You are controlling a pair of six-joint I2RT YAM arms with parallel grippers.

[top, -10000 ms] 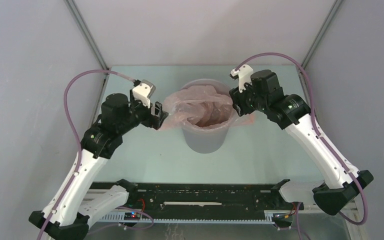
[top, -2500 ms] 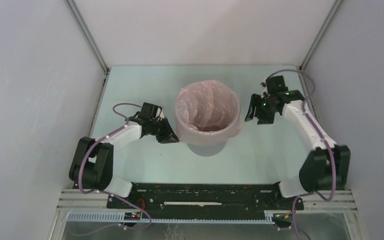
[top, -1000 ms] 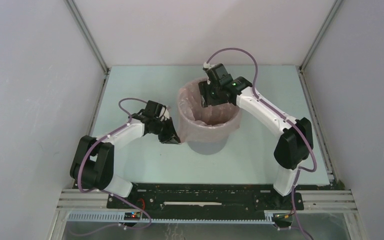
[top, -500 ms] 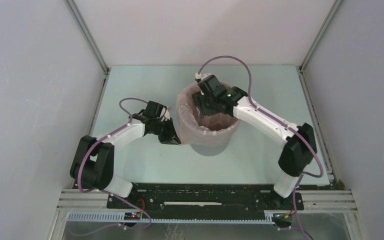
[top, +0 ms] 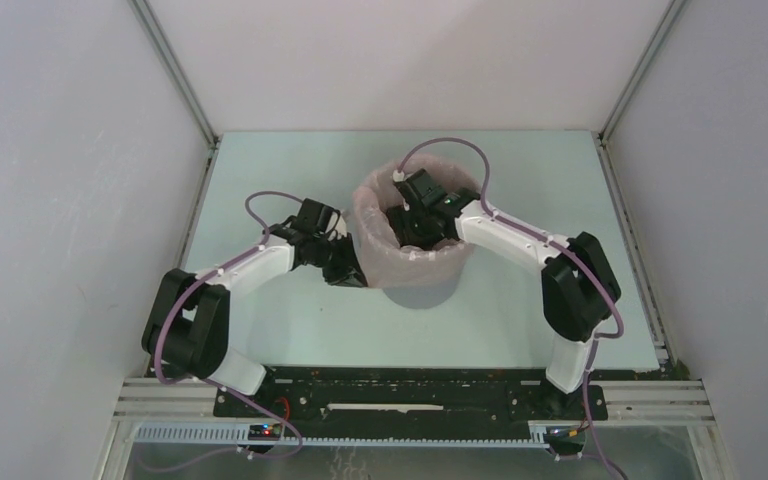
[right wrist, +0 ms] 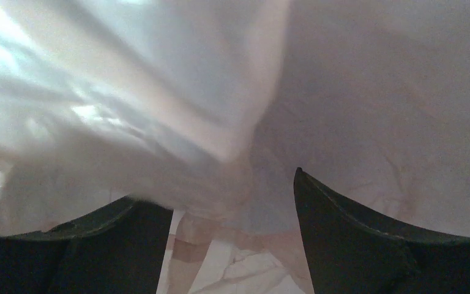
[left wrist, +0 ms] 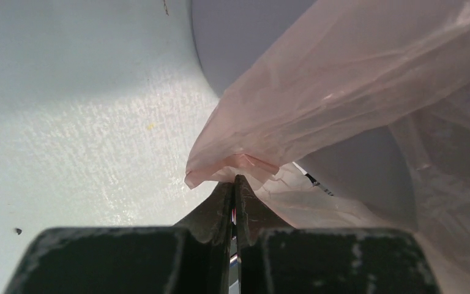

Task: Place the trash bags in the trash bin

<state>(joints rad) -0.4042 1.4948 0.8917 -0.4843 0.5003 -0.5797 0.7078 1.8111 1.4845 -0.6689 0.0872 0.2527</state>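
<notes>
Two states: left pincer (left wrist: 233, 182) clamps the bag (left wrist: 343, 92) hem; right pincer (right wrist: 227, 190), spread apart, has sunk deeper into the bin (top: 416, 293).

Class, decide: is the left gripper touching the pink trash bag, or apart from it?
Touching. In the left wrist view the left gripper has its fingertips closed on a fold of the trash bag at its edge, with no gap between them.

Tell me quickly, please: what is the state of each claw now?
Left claw: closed, pinching the trash bag edge beside the trash bin.
Right claw: open, inside the bag-lined bin, gripping nothing.
</notes>
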